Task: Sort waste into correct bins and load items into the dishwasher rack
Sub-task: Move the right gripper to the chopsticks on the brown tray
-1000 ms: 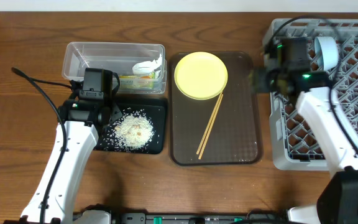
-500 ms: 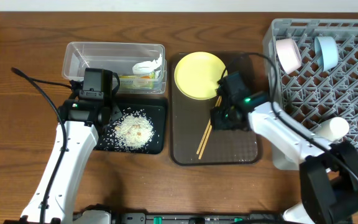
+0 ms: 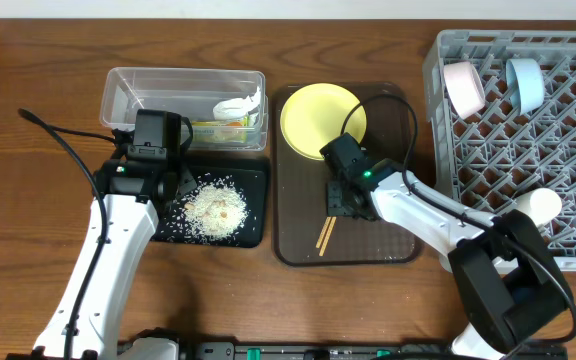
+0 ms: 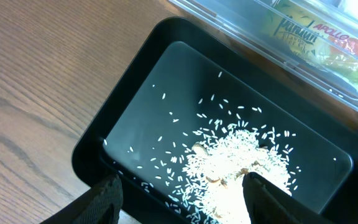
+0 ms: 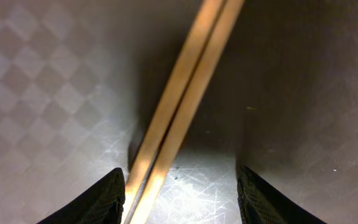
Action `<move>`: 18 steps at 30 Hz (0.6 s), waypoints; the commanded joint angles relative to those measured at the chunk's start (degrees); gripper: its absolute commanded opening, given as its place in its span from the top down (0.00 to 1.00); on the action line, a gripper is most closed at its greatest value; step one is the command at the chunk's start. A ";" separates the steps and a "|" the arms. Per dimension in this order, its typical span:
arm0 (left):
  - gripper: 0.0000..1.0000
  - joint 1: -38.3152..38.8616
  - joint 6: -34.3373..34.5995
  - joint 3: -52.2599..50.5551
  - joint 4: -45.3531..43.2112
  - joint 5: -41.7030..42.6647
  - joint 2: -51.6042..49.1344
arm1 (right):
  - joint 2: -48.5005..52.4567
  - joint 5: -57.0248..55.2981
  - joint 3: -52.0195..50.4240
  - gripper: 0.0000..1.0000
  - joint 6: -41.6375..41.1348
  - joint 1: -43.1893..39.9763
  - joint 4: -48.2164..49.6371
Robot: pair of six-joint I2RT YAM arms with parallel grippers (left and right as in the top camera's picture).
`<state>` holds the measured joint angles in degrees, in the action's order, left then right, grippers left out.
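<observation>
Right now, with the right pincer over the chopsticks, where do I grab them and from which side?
Mid-length, from straight above, closing across both sticks. The chopsticks lie flat and touching on the brown tray, so one pinch should take the pair. The right pincer is open astride them, but they run nearer one finger; probably centre it before closing.

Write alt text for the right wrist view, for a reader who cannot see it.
A pair of wooden chopsticks lies diagonally on the brown tray, seen close up. The right pincer is open above them, its two dark fingertips straddling the pair.
</observation>
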<state>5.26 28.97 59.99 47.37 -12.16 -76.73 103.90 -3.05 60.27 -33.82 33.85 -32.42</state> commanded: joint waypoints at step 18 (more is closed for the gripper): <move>0.35 -0.26 0.92 0.24 0.22 -0.33 -0.39 | -2.01 -3.26 0.55 0.44 -2.08 -0.57 -1.86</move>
<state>5.26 28.97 59.99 47.37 -12.16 -76.73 104.09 -4.80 60.25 -36.23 33.74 -34.30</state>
